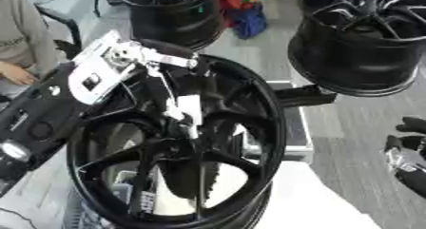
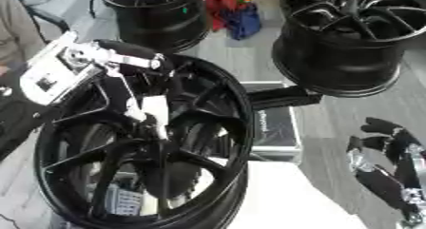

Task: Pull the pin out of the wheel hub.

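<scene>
Left eye view shows the left robot hand (image 1: pixel 179 107) reaching from the upper left into the middle of a glossy black wheel hub (image 1: pixel 170 142), its silver and white fingers stretched down toward the hub's centre among the curved spokes. The pin itself cannot be made out, nor whether the fingers close on anything. The right robot hand (image 2: pixel 387 164) rests idle at the right edge, fingers relaxed. Two more black wheels (image 1: pixel 362 38) stand farther off on grey floor.
</scene>
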`<state>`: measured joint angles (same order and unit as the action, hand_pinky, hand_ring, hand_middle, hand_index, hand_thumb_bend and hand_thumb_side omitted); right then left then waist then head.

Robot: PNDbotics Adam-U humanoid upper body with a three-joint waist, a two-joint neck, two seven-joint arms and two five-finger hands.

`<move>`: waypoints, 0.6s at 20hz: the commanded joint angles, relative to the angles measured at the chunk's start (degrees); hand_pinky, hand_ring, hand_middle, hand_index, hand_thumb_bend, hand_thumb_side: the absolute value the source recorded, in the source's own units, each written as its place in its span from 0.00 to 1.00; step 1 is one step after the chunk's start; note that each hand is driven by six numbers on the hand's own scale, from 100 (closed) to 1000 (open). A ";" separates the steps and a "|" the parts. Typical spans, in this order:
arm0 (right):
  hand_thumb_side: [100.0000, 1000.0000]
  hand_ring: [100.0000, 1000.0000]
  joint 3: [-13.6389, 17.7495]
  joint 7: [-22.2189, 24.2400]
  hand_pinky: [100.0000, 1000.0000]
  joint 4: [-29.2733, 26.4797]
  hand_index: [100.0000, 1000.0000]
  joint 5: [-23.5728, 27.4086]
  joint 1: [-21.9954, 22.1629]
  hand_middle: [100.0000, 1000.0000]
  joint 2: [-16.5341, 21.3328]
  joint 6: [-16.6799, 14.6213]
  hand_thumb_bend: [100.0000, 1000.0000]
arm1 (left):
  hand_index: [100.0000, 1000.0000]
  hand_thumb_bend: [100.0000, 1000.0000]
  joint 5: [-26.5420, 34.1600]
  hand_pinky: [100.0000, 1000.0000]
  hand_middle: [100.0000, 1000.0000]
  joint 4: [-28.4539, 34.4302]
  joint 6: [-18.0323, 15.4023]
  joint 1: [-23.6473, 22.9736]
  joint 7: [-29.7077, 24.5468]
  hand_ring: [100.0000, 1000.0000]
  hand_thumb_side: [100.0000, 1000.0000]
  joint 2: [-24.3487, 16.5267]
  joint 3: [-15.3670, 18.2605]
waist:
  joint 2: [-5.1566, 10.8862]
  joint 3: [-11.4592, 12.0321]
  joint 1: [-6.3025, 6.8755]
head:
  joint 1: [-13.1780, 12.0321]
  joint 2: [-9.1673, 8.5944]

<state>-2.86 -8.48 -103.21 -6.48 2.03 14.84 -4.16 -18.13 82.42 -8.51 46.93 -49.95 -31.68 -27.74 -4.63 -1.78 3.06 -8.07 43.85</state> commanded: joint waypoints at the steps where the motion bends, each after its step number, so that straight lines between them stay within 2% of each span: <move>1: 0.00 0.56 0.13 0.09 0.70 -0.58 0.75 0.32 -0.52 0.62 0.61 -0.10 0.09 | 0.76 0.30 -0.80 0.49 0.57 1.60 -0.30 1.25 -1.15 0.44 0.06 -1.99 0.45 | 0.63 0.07 -0.23 | 0.03 0.18; 6: 0.00 0.56 0.14 0.11 0.70 -0.54 0.75 0.31 -0.53 0.62 0.70 -0.10 0.10 | 0.76 0.30 -2.07 0.46 0.57 3.51 -1.03 1.20 -1.99 0.42 0.07 -3.08 0.13 | 0.75 0.18 -0.08 | 0.09 0.14; 12: 0.00 0.56 0.22 0.06 0.70 -0.42 0.75 0.26 -0.45 0.62 0.81 -0.11 0.10 | 0.72 0.16 -2.60 0.41 0.53 5.42 -1.59 0.41 -2.02 0.37 0.00 -4.28 -0.82 | 0.95 0.32 0.12 | 0.20 0.26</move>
<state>-2.85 -8.48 -102.99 -6.48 2.04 14.84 -4.17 -20.49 86.82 -9.72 46.52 -51.91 -33.82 -29.01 -4.39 -1.56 3.35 -7.90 43.85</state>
